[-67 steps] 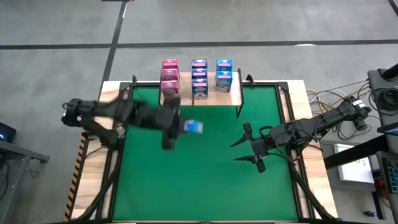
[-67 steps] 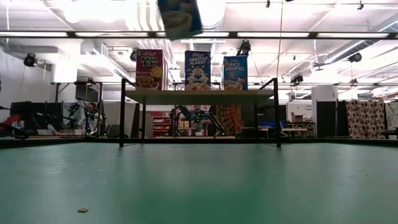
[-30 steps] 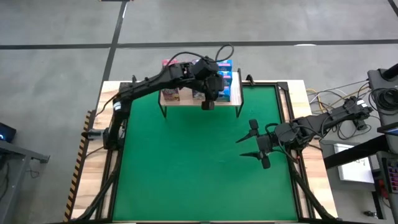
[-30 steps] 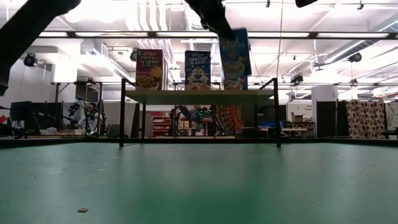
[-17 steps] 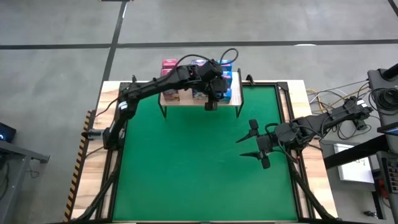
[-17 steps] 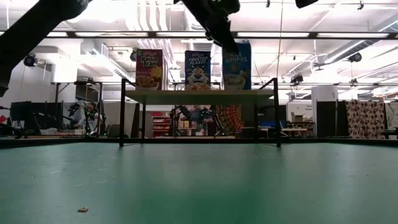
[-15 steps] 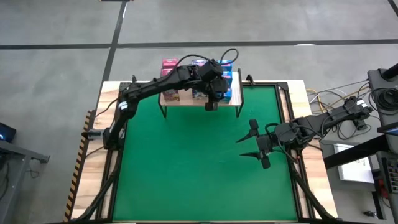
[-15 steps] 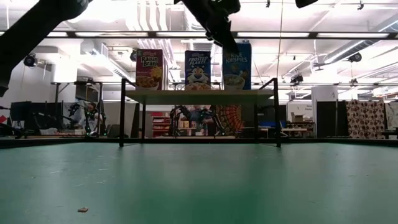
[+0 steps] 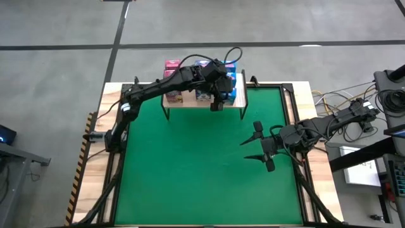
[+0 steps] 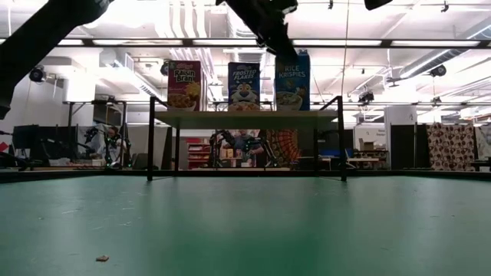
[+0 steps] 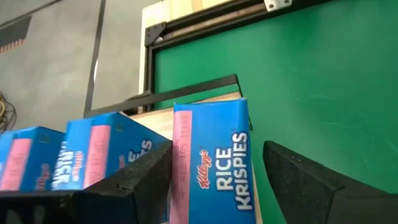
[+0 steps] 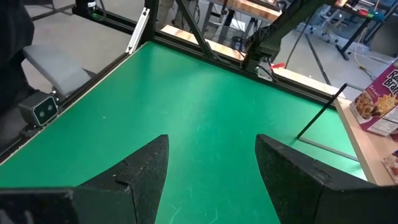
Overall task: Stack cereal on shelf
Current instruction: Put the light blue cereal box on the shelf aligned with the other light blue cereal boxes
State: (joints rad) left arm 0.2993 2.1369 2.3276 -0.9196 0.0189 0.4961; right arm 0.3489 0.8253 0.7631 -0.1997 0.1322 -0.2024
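Bright blue Rice Krispies cereal box (image 11: 211, 162) stands upright on the light-wood shelf (image 9: 237, 101), left gripper (image 11: 217, 186) fingers apart around it

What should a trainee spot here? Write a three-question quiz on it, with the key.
1. True or false: the right pincer holds a box.
2. Which box stands between the fingers of the left pincer? A. Raisin Bran. B. Frosted Flakes. C. Rice Krispies.
3. Fill in: the shelf stands at the far edge of the ___ mat.
Key: 1 false; 2 C; 3 green.
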